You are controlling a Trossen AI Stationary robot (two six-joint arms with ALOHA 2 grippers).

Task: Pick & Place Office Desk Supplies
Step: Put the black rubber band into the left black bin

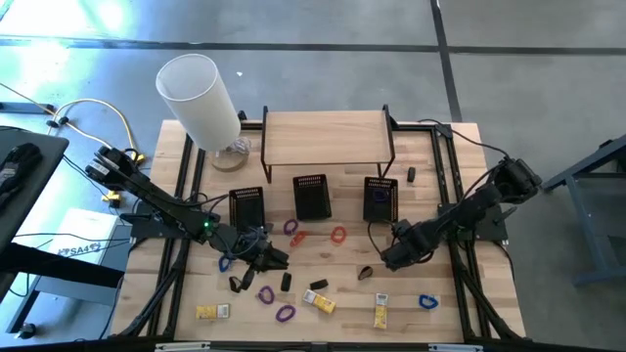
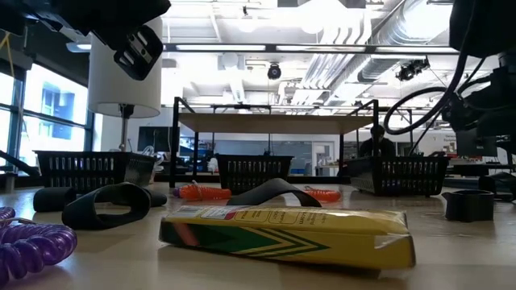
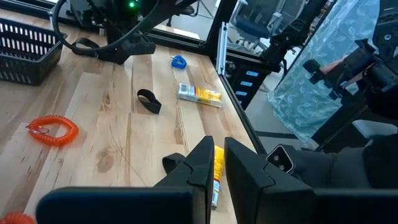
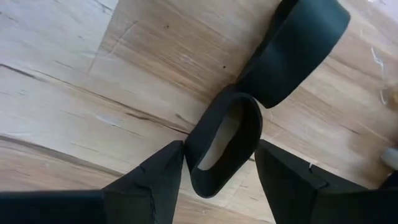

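Observation:
A black band loop [image 4: 224, 143] lies on the wooden table [image 4: 74, 81], and a second black loop [image 4: 298, 43] touches its far end. My right gripper [image 4: 217, 158] points down over the first loop, open, one finger on either side of its near end. In the high view this loop [image 1: 367, 272] lies right of centre, under my right gripper [image 1: 381, 262]. My left gripper [image 3: 214, 162] hovers nearly shut left of centre [image 1: 269, 256], above a black piece [image 3: 174, 163]. My right gripper comes from above with its fingers astride the near end [image 4: 208, 177] of the black band loop, which lies flat on the table. One fingertip [image 4: 174, 155] stands right against the loop's outer side; whether it touches cannot be told.
Three black mesh baskets [image 1: 246, 205] [image 1: 311, 196] [image 1: 380, 198] stand in a row before a wooden shelf [image 1: 328, 137]. A tall white cylinder [image 1: 201, 98] stands at the far left. Coil loops, yellow boxes [image 1: 318, 301] and black pieces lie scattered along the near half.

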